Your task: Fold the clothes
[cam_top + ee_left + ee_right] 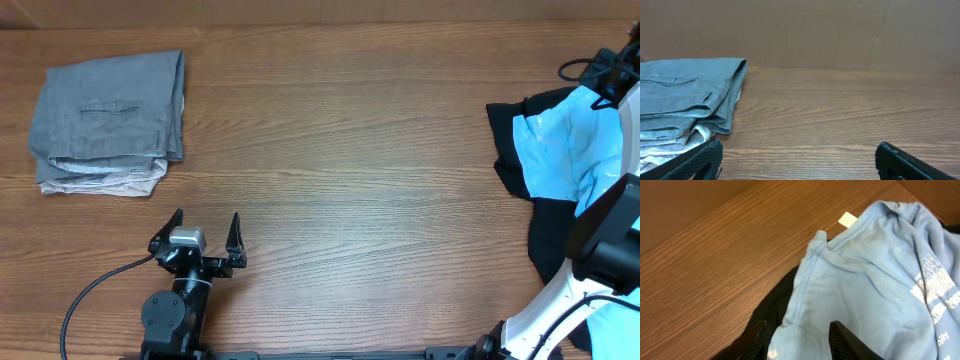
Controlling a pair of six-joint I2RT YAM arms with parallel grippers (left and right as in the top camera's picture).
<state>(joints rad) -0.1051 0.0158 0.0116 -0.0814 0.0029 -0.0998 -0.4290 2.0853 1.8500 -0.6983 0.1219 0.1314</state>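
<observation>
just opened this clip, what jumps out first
The light blue T-shirt crumpled on a black garment at the table's right edge grabs the eye, with the right hand hovering above its fabric. At far left lies a neat stack of folded grey trousers, and the left hand sits open near the front edge.

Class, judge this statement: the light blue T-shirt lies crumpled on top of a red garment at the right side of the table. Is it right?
One detail is wrong: the light blue T-shirt lies on a black garment, not a red one. The overhead view shows this. The rest stands: the T-shirt is crumpled, at the right side of the table.
</observation>
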